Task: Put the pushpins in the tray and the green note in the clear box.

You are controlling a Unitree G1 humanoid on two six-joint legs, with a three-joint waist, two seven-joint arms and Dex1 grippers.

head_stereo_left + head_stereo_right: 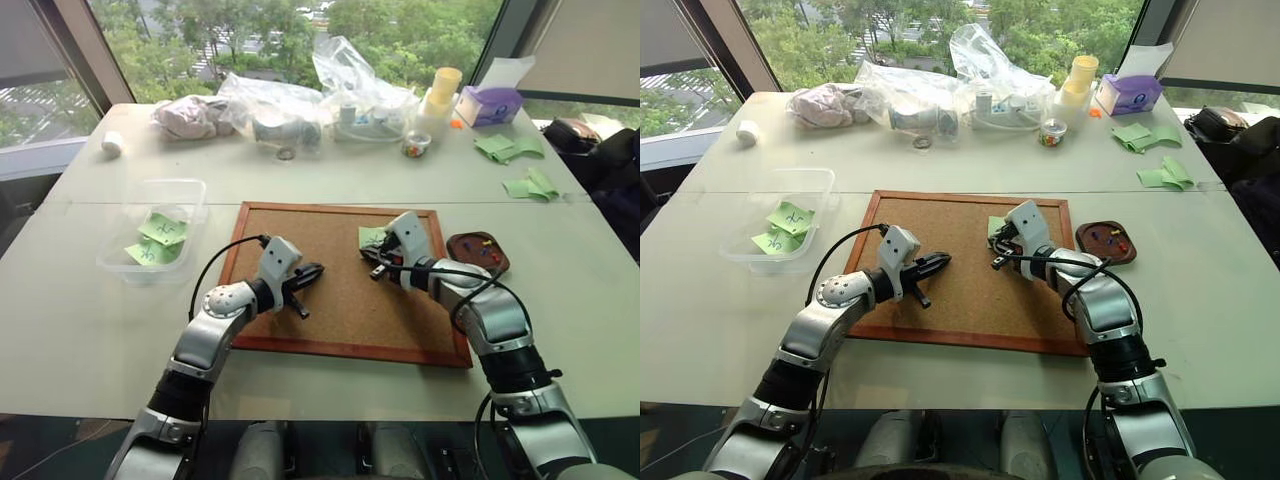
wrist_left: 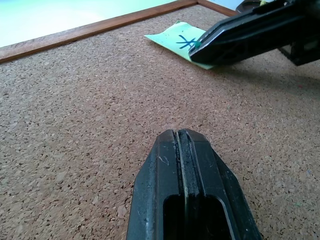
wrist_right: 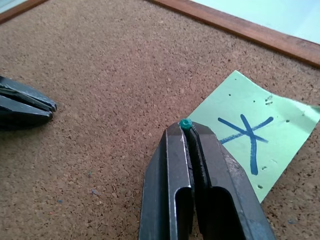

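Right fingers point(image 3: 189, 131) are closed on a green pin point(image 3: 185, 124), at the near edge of the note point(image 3: 252, 131), which lies at the far right part of the cork board point(image 1: 340, 290). Left fingers point(image 2: 181, 137) are shut and empty over the board. On the surface, the tray point(image 1: 478, 252) with pins lies right of the board, the box point(image 1: 152, 228) left.

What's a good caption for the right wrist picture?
Right gripper pinches a green pushpin at the green note.
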